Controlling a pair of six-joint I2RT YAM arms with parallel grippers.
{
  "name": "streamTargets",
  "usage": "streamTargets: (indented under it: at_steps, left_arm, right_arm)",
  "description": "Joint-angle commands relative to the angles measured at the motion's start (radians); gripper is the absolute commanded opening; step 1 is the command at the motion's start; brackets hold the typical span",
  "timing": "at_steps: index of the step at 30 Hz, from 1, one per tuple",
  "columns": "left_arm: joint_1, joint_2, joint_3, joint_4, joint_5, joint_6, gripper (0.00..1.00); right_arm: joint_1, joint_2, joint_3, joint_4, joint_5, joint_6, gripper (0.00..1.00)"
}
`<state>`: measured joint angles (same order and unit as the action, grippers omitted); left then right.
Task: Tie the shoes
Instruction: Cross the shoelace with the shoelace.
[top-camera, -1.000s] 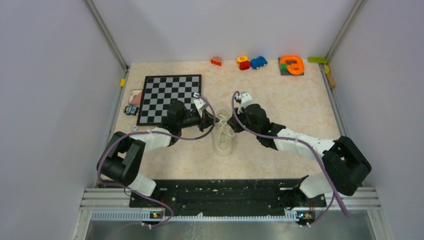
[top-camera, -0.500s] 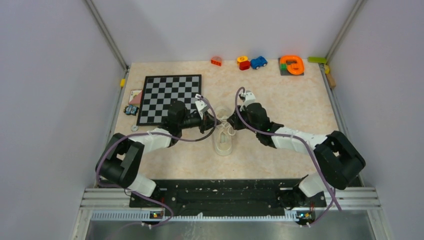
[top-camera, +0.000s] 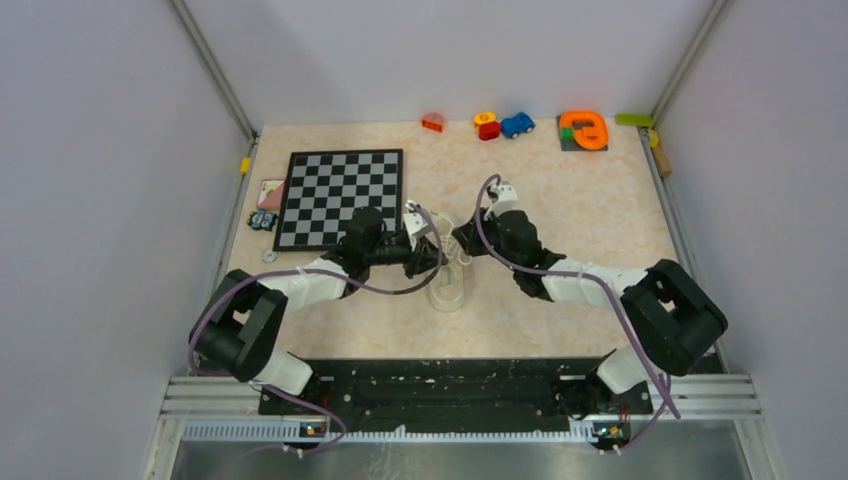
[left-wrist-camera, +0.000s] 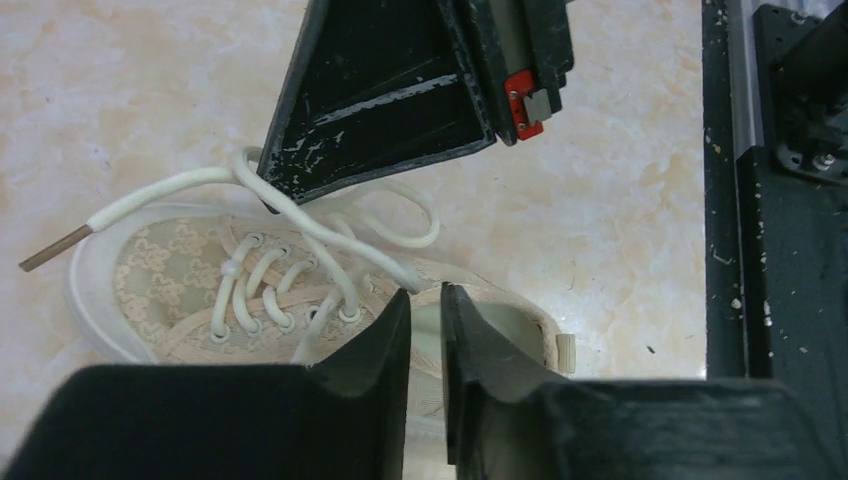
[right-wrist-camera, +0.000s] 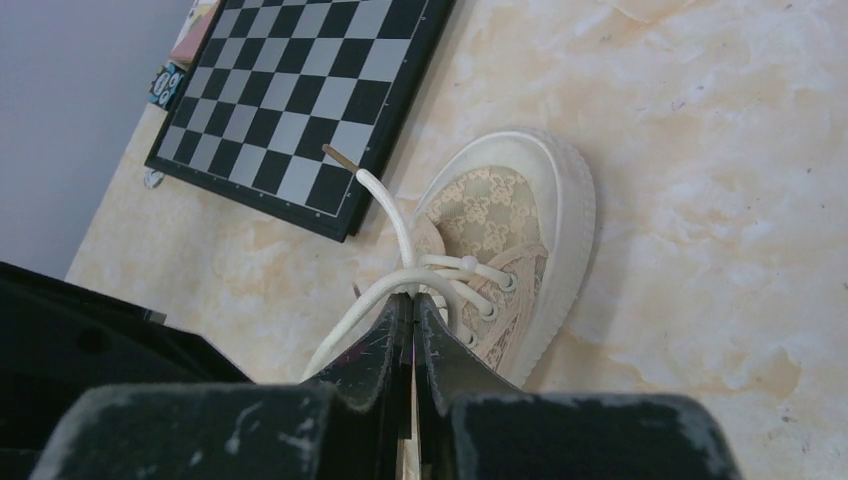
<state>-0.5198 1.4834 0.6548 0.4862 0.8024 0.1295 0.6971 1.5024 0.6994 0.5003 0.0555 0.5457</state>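
1. Position: the cream low-top canvas sneaker (right-wrist-camera: 505, 200) lies mid-way across the pale marbled counter (top-camera: 560, 200), between the two arms. Its toe points toward the far side and its heel toward the arm bases.
2. Left of the toe sits the black-and-white chessboard (top-camera: 340, 195). Its near right corner is just beside the sneaker, with a thin strip of counter between them.
3. The right fingers (right-wrist-camera: 413, 310) are clenched on the long white laces (right-wrist-camera: 392, 212) above the tongue. One strand rises from their tips, and its brown-tipped end shows against the chessboard's edge.
4. The left fingers (left-wrist-camera: 426, 300) hang over the heel opening, released to a slim gap. A lace strand reaches just to one tip.
5. In the left wrist view, the right fingers' black wedge stands close across the sneaker, with a lace loop hooked round its point.
6. Room: bare counter spreads to the right of the sneaker and beyond the toe, up to the small coloured toys (top-camera: 517, 124) lined along the far edge.
7. On the near side, open counter runs from the heel to the black base rail (top-camera: 440, 385).
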Motion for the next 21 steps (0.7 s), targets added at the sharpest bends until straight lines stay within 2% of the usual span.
streamTargets:
  at_steps: [1,3,10,13,15,18,19,21]
  left_arm:
    - [-0.003,-0.041,0.028,0.014,-0.041,0.001,0.29]
    - [-0.001,-0.055,0.017,0.04,-0.056,-0.026,0.46]
    - [0.028,-0.182,-0.04,0.118,-0.139,-0.185,0.53]
    - [0.029,-0.233,-0.059,0.115,-0.268,-0.298,0.72]
    - [0.031,-0.229,-0.039,0.08,-0.407,-0.398,0.84]
    - [0.046,-0.219,0.065,-0.134,-0.559,-0.519,0.91]
    - [0.054,-0.226,0.091,-0.207,-0.557,-0.535,0.92]
    - [0.056,-0.234,0.083,-0.171,-0.507,-0.548,0.92]
  right_arm:
    - [0.0,-0.051,-0.034,0.138,-0.052,-0.033,0.0]
    - [-0.001,-0.056,-0.054,0.159,-0.085,-0.054,0.0]
    - [-0.001,-0.083,-0.102,0.195,-0.123,-0.1,0.0]
    - [-0.001,-0.091,-0.114,0.216,-0.139,-0.119,0.0]
    - [-0.001,-0.092,-0.121,0.233,-0.15,-0.127,0.0]
    - [-0.001,-0.085,-0.121,0.243,-0.157,-0.135,0.0]
    - [-0.001,-0.082,-0.117,0.241,-0.162,-0.136,0.0]
    - [-0.001,-0.078,-0.111,0.238,-0.166,-0.139,0.0]
